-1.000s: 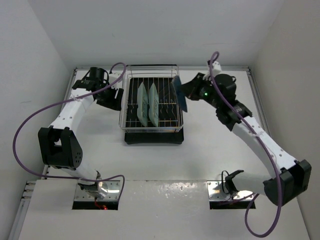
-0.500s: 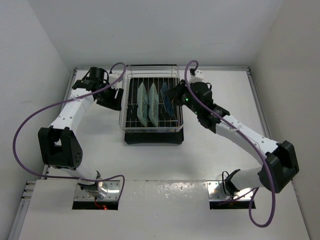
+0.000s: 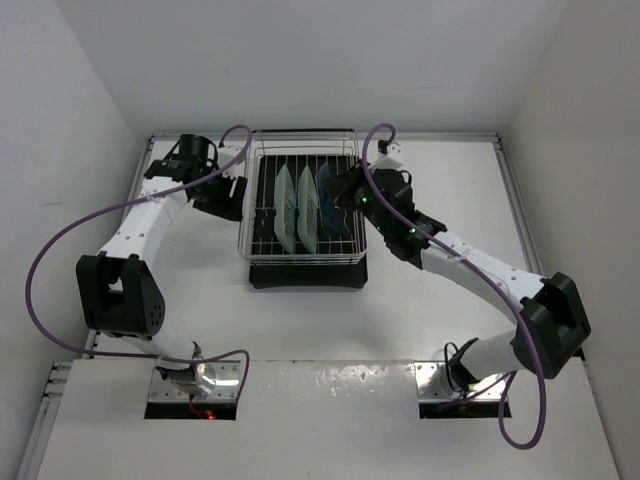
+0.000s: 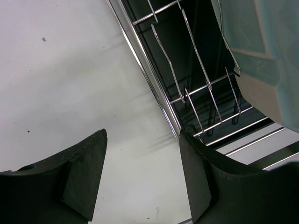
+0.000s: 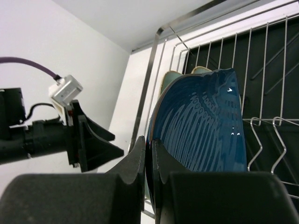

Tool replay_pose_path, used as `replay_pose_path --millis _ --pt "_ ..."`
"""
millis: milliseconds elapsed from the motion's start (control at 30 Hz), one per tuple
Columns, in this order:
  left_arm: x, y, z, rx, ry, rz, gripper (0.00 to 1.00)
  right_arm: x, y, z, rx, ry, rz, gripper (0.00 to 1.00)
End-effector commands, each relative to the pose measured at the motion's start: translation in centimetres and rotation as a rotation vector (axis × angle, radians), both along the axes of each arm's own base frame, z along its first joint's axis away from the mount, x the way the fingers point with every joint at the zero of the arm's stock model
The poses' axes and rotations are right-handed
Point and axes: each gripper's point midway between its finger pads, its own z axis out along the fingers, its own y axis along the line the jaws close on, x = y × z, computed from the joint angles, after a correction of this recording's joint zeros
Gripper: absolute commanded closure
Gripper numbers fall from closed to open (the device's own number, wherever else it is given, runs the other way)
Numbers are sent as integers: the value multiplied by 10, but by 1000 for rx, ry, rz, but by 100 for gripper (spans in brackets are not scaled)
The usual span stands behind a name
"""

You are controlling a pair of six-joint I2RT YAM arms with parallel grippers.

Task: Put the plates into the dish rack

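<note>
The dish rack (image 3: pixel 303 258) stands at the far middle of the table. Two pale mint-green plates (image 3: pixel 284 208) (image 3: pixel 308 208) stand on edge between its bars. My right gripper (image 3: pixel 338 203) is shut on the rim of the dark blue plate (image 3: pixel 326 192) and holds it upright over the rack, right of the green plates. In the right wrist view the blue plate (image 5: pixel 205 126) is pinched between my fingers (image 5: pixel 136 158), with the green plates just behind it. My left gripper (image 3: pixel 226 197) is open and empty beside the rack's left edge; its wrist view shows the rack bars (image 4: pixel 187 79) and a green plate (image 4: pixel 261 51).
White walls close in the table on the left, right and back. The left arm (image 3: pixel 140 225) lies along the table's left side. Purple cables (image 3: pixel 60 250) loop off both arms. Two metal base plates (image 3: pixel 200 380) sit at the near edge.
My right gripper has carried the dark blue plate leftward from the rack's right edge to over the rack, next to the green plates. The left arm has not moved.
</note>
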Motion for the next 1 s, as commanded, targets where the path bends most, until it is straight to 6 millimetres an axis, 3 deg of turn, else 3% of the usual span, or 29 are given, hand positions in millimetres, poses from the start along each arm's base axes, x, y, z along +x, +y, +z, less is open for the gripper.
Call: replay_pose_path --millis 0,233,500,533,967 --pt "3 -4 24 -6 -72 -18 32 1 -5 86 234 -190 -63 100" --pt "3 -4 24 -6 -72 -18 32 5 -3 71 267 -133 -92 100" --pt "1 -2 21 2 -64 -13 32 10 -8 30 263 -47 -142 100" --pt "1 -2 21 2 -64 -13 32 12 -11 18 251 -28 -153 100" --pt "1 -2 21 2 -64 -13 31 22 -4 -26 104 47 -72 100"
